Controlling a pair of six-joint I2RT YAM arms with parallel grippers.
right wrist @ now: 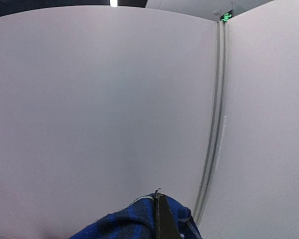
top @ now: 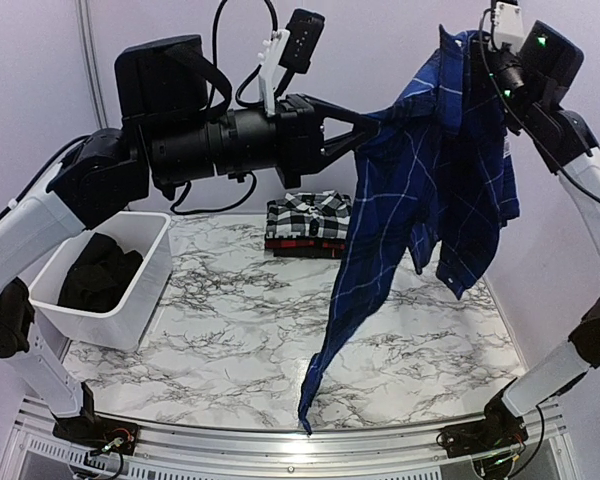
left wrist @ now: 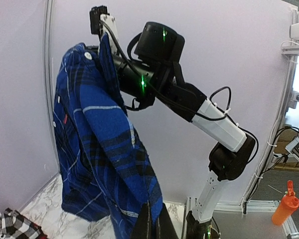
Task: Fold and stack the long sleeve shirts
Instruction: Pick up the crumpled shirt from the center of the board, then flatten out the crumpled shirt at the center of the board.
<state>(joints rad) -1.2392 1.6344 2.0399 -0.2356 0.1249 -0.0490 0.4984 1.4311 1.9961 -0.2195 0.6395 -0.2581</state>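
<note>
Left gripper (top: 368,127) pinches the blue shirt (top: 435,170) high in the air. Right gripper (right wrist: 161,214) pinches its other top edge. Black-and-white shirt (top: 310,214) lies folded on the red shirt (top: 302,247) on the table (top: 230,330).

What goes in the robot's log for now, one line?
left gripper: shut on blue shirt | right gripper: shut on blue shirt | shirt: held up, hanging | folded: black-and-white shirt on red-and-black shirt

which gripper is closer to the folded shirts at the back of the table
Left. The left gripper, shut on the blue shirt, hangs above the folded shirts, slightly right of them. The right gripper holds that shirt higher, far off to the right.
</note>
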